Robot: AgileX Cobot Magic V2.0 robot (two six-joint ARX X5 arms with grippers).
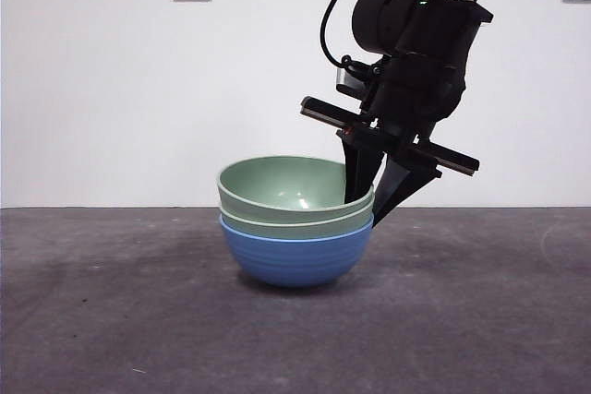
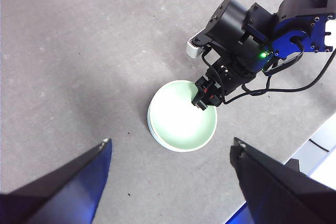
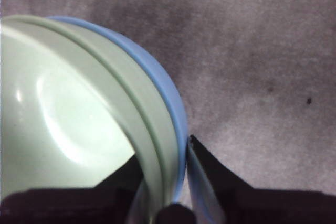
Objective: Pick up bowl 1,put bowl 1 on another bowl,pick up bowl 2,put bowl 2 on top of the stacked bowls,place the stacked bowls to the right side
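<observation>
Right pincer clamps rims of stacked bowls; I drag them slowly right. Left pincer open, idle.

Three nested bowls mid-table, right tool astride their right rim

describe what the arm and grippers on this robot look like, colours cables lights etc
The right gripper has two black tapering jaws below a flat black crossbar and a round black wrist housing. In the left wrist view the arm shows blue link sections, looping black cables, a small white block and a green light. The left gripper shows two broad black jaws with a blue sheen.
</observation>
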